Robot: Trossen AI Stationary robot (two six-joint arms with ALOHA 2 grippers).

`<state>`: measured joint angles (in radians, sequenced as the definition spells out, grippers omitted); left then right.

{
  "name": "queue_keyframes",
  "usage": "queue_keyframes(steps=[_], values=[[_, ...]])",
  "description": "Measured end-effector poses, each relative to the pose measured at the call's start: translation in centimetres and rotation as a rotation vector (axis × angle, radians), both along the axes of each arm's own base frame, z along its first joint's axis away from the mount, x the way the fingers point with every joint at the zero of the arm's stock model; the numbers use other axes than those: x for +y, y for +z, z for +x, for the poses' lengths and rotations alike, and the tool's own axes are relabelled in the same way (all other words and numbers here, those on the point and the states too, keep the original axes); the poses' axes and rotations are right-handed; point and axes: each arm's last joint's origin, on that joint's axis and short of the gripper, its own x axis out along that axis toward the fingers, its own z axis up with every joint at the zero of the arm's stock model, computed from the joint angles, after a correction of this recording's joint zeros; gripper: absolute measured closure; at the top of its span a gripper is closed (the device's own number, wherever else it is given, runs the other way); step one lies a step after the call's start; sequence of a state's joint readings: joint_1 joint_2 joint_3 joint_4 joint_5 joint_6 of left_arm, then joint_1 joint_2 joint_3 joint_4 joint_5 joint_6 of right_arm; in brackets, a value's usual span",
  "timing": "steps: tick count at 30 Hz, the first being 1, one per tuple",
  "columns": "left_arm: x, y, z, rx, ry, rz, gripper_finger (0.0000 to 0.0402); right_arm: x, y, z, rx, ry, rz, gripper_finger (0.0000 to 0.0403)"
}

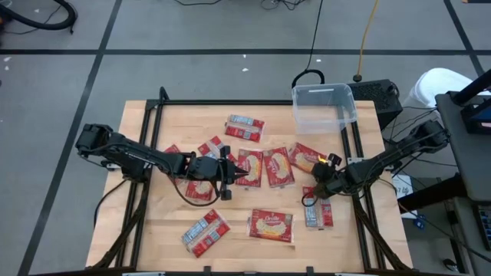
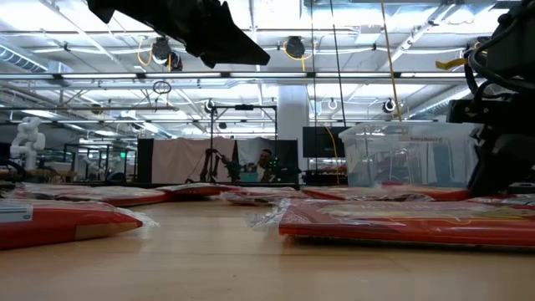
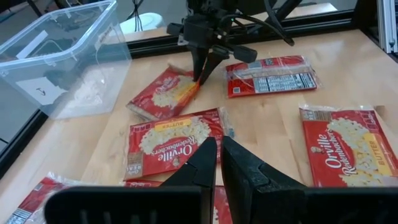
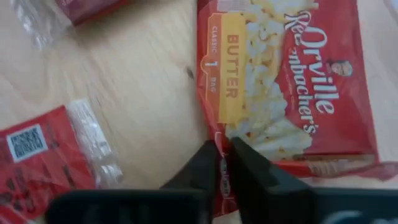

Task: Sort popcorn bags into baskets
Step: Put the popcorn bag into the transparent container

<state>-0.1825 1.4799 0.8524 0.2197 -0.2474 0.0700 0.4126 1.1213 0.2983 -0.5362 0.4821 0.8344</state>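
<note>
Both fingers of the right tool (image 4: pixel 224 155) pinch a popcorn bag's (image 4: pixel 292 81) edge.

The worktop (image 1: pixel 165 230) is pale wood planks, set in a black metal frame. Under it the floor (image 1: pixel 199 31) is grey concrete crossed by dark seams, with black cables (image 1: pixel 314 38) and a yellow cord (image 1: pixel 368 31) trailing to a black box (image 1: pixel 380 96) off the worktop's far right corner. Looking level across, the hall runs deep: rows of ceiling strip lights (image 2: pixel 75 17), pipes and hanging round lamps (image 2: pixel 294 46), a white column (image 2: pixel 292 113), a beige curtain (image 2: pixel 180 159), and a person (image 2: pixel 264 165) seated far back among dark stands.
</note>
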Motion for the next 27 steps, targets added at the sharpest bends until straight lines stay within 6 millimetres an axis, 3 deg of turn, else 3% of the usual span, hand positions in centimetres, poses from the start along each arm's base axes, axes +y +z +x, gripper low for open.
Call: queue_keyframes(steps=[15,27], values=[[0.1,0.7,0.4,-0.085,0.033,-0.002,0.0371,1.3,3.6,3.8,-0.213,0.096,-0.093,0.0402],[0.2,-3.3,3.1,-0.097,0.047,0.013,0.0370,1.1,6.0,5.3,-0.302,0.044,-0.208,0.0402]])
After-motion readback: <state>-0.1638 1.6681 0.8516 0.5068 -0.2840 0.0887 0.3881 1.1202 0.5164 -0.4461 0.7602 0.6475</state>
